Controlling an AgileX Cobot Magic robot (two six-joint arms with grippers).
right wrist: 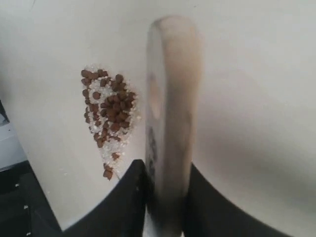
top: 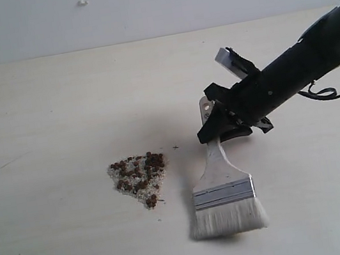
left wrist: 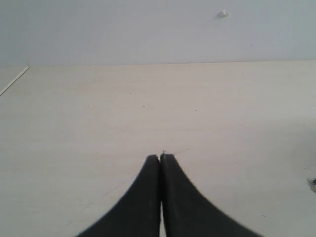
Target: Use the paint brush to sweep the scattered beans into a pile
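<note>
Brown beans point(top: 138, 173): all in one small heap on the table, mixed with little white bits. The heap looks a bit like a triangle.
Table point(top: 40, 122): pale wood and flat, with a few tiny specks here and there.
Paint brush point(top: 223, 184): just to the right of the heap in the exterior view, not touching it. Its white hairs point down at the table. Its wooden handle goes up into the right gripper. I cannot tell if the hairs touch the table.
Right gripper point(top: 221, 126): black. Its two fingers point(right wrist: 126, 197) are at the sides of the brush handle and are opening.
Right arm point(top: 313, 53): black and long. It slants down from the right side of the exterior view.
Left gripper point(left wrist: 161, 158): its two black fingers are squeezed together with nothing between them. It hangs over the table.
Wall point(top: 138, 6): light grey, behind the table, with one tiny white bump on it.
</note>
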